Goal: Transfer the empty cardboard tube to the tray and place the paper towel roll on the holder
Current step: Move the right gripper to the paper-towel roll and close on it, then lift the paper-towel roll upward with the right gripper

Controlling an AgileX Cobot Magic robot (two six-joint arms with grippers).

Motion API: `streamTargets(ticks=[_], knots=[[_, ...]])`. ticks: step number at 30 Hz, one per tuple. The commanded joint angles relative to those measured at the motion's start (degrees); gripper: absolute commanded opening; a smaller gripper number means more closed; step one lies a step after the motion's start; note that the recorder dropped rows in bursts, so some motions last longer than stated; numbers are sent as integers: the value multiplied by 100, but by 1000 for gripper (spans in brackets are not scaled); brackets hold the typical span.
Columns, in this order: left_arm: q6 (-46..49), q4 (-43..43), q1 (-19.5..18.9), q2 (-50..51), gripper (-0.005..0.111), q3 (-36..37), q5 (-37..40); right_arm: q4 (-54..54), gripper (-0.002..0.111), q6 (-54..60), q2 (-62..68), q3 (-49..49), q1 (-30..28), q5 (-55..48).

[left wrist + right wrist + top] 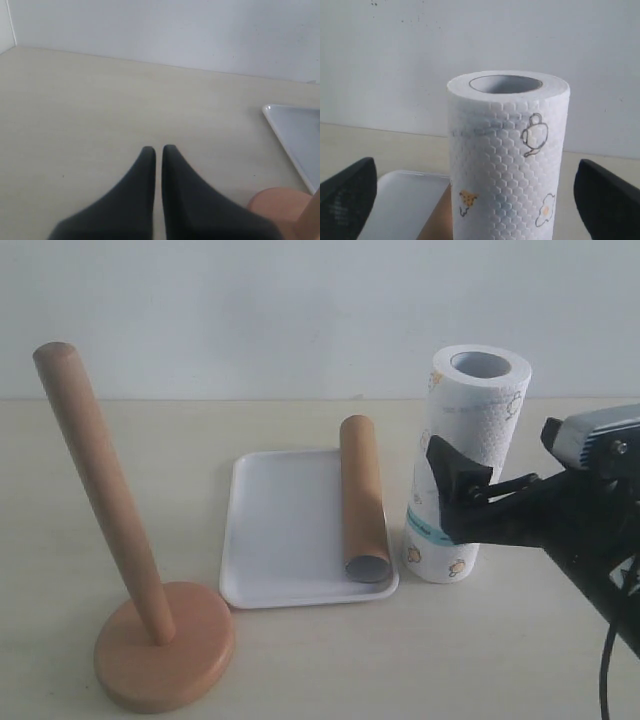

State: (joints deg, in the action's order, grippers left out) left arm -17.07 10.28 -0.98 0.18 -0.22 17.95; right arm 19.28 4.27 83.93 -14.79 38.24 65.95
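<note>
Right end effector point(475, 162) spread wide, straddling upright paper towel roll point(506, 135)

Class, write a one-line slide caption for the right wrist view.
Open jaws stand either side of the upright roll, clear of it, with tray and tube beyond.

right arm point(590, 530): matte black, angular links. grey-faced camera box point(592, 435) on top, 3 o'clock in the exterior view, and a thin black cable point(604, 670) at 4 o'clock. right gripper point(475, 167): black fingers point(350, 195), blunt rounded tips, fine grid texture on one inner pad. left gripper point(158, 149): black, smooth fingers point(135, 200) tapering to narrow rounded tips.
</note>
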Motion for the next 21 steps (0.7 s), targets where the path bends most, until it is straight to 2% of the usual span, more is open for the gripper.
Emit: streamTargets(ticks=[1, 17, 21], knots=[[25, -19, -14, -18, 4, 22, 6, -46, 105, -130, 355, 33, 13, 401], [25, -19, -14, -18, 4, 22, 6, 358, 105, -140, 1460, -754, -7, 401], [25, -19, -14, -18, 4, 22, 6, 277, 105, -427, 1665, -798, -248, 401]])
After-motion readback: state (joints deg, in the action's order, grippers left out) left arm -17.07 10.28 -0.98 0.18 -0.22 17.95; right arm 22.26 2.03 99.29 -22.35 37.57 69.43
